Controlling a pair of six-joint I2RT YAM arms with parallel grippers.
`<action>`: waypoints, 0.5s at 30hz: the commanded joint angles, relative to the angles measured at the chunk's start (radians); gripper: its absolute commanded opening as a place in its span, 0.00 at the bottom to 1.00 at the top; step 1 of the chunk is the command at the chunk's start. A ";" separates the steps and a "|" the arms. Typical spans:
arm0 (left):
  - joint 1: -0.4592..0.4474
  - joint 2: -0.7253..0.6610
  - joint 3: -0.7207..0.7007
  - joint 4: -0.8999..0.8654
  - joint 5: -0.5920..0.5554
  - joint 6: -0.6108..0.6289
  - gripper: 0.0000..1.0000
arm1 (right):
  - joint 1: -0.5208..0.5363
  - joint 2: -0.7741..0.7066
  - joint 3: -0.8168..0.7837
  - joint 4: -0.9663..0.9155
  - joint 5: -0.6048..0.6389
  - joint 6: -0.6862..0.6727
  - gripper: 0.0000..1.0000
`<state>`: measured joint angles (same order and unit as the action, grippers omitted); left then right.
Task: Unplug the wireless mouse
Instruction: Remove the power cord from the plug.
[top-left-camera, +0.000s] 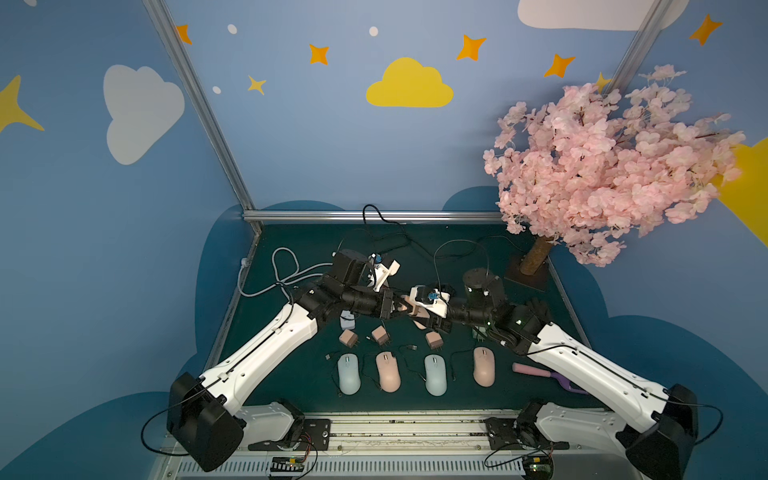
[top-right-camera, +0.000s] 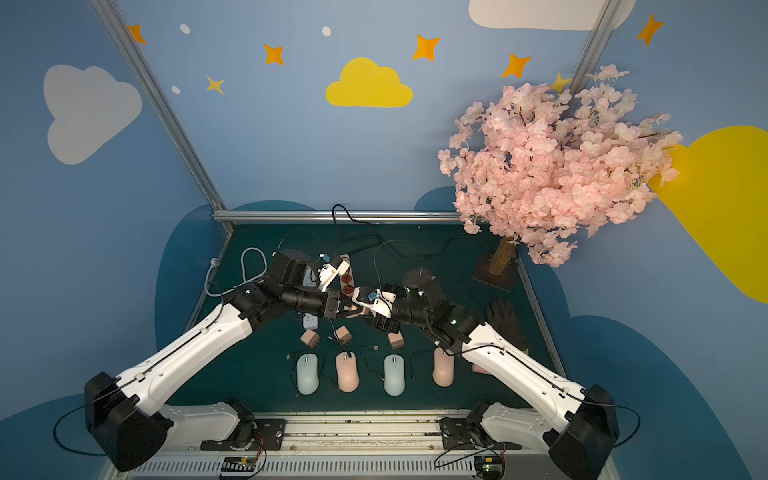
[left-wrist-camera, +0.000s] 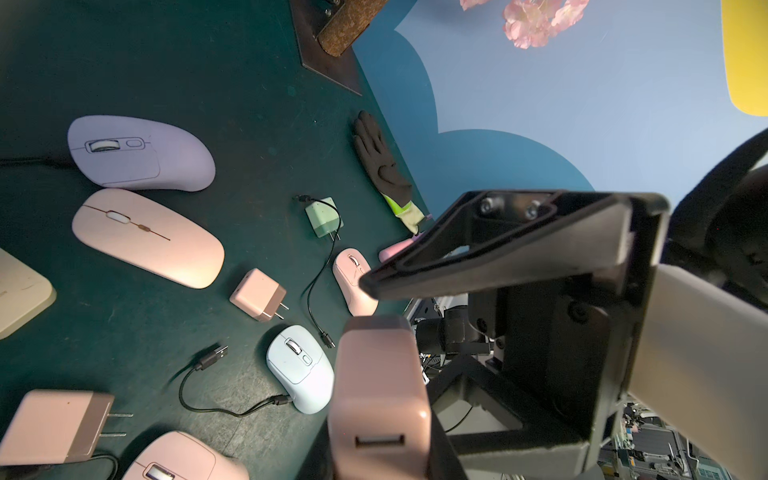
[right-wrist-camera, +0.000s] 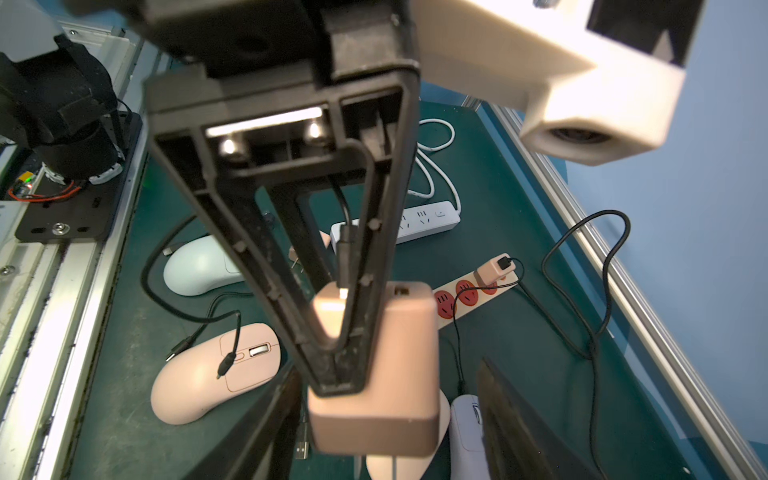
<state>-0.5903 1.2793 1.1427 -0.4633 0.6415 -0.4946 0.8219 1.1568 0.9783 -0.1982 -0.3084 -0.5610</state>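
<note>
– Charger first: your left claw (right-wrist-camera: 388, 365) squeezed the pink charger block (right-wrist-camera: 409, 332) up in the air, I guessed so the black plug (right-wrist-camera: 344, 249) could come out.
– Your right claw (right-wrist-camera: 337, 355) sat around the block's prong end; pinching or not, I couldn't tell. Nor which wireless mouse the plug's cord (right-wrist-camera: 341, 199) fed. A lilac mouse (left-wrist-camera: 141, 153) and a flat pink mouse (left-wrist-camera: 145, 237) lay right below.
– Loose cords (left-wrist-camera: 195, 395) and spare chargers (left-wrist-camera: 259, 295) crowded the mat (left-wrist-camera: 166, 62) there.
</note>
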 joint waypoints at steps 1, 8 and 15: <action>-0.006 -0.006 0.015 0.014 0.027 0.013 0.04 | 0.015 0.015 0.034 0.036 0.021 -0.001 0.57; -0.011 -0.005 0.017 0.014 0.030 0.016 0.04 | 0.022 0.026 0.035 0.043 0.025 0.003 0.40; -0.010 -0.039 0.017 -0.008 -0.018 0.035 0.42 | 0.023 0.001 0.023 0.009 0.086 0.001 0.12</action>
<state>-0.5957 1.2755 1.1427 -0.4587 0.6315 -0.4896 0.8417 1.1759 0.9798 -0.1829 -0.2695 -0.5648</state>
